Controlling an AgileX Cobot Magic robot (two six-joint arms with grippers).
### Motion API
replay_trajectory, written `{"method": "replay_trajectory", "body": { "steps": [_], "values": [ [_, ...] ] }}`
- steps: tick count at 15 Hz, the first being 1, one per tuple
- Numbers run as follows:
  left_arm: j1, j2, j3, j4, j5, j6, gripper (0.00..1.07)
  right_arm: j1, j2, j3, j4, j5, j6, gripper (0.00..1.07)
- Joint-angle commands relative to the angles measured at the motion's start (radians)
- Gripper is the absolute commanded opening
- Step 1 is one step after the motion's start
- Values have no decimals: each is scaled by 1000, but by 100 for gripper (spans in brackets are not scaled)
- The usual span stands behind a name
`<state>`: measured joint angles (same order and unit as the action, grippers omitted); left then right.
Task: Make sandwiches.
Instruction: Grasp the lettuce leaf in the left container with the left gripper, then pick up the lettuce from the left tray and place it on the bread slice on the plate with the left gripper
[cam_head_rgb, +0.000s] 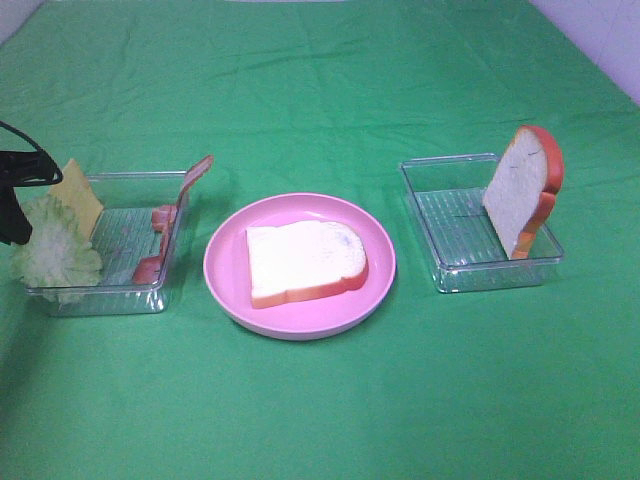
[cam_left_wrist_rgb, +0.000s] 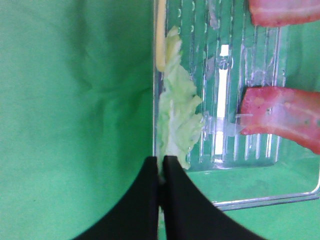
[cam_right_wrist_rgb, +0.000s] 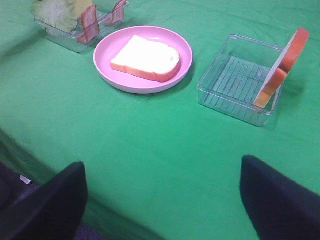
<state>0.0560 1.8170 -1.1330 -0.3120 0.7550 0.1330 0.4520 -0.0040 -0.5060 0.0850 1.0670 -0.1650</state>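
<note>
One white bread slice (cam_head_rgb: 305, 262) with an orange-brown crust lies flat on the round pink plate (cam_head_rgb: 228, 288). A second slice (cam_head_rgb: 520, 195) leans upright in the right clear tray (cam_head_rgb: 450, 230). The left clear tray (cam_head_rgb: 130, 235) holds pale green lettuce (cam_head_rgb: 55, 255), a yellow cheese square (cam_head_rgb: 80, 195) and reddish bacon strips (cam_head_rgb: 150, 267). My left gripper (cam_head_rgb: 18, 232) is at that tray's left wall. In the left wrist view it (cam_left_wrist_rgb: 161, 167) is shut on the edge of the lettuce (cam_left_wrist_rgb: 177, 115). My right gripper (cam_right_wrist_rgb: 162, 200) is open and empty, above the table's near side.
A green cloth covers the whole table. In the right wrist view the plate (cam_right_wrist_rgb: 107, 65) and right tray (cam_right_wrist_rgb: 230, 75) lie ahead of the gripper, and the table's front edge drops off at the lower left.
</note>
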Motion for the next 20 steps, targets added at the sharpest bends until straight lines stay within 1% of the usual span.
{"method": "replay_trajectory", "body": {
  "steps": [1, 2, 3, 6, 7, 8, 9, 10, 12, 13, 14, 15, 16, 18, 20],
  "values": [
    [-4, 0, -21, -54, 4, 8, 0, -2, -23, 3, 5, -6, -6, 76],
    [-4, -9, -61, -103, 35, 70, 0, -2, -23, 3, 5, -6, -6, 76],
    [-4, -23, -88, -134, 47, 97, 0, -2, -23, 3, 5, -6, -6, 76],
    [-4, -56, -162, -199, 71, 101, 0, -2, -23, 3, 5, -6, -6, 76],
    [-4, -58, -216, -319, 115, 151, 0, -2, -23, 3, 5, -6, -6, 76],
    [-4, -58, -234, -406, 124, 201, 0, -2, -23, 3, 5, -6, -6, 76],
    [-4, -58, -241, -450, 128, 227, 0, -2, -23, 3, 5, -6, -6, 76],
    [-4, -58, -258, -574, 136, 289, 0, -2, -23, 3, 5, -6, -6, 76],
    [-23, -58, -271, -805, 138, 432, 0, -2, -23, 3, 5, -6, -6, 76],
    [-53, -57, -271, -891, 138, 502, 0, -2, -23, 3, 5, -6, -6, 76],
    [-75, -57, -271, -918, 138, 530, 0, -2, -23, 3, 5, -6, -6, 76],
    [-130, -48, -271, -952, 129, 567, 0, -2, -23, 3, 5, -6, -6, 76],
    [-232, -15, -271, -994, 92, 585, 0, -2, -23, 3, 5, -6, -6, 76],
    [-308, 26, -271, -1008, 46, 585, 0, -2, -23, 3, 5, -6, -6, 76],
    [-387, 101, -271, -1030, 19, 585, 0, -2, -23, 3, 5, -6, -6, 76]
  ]
}}
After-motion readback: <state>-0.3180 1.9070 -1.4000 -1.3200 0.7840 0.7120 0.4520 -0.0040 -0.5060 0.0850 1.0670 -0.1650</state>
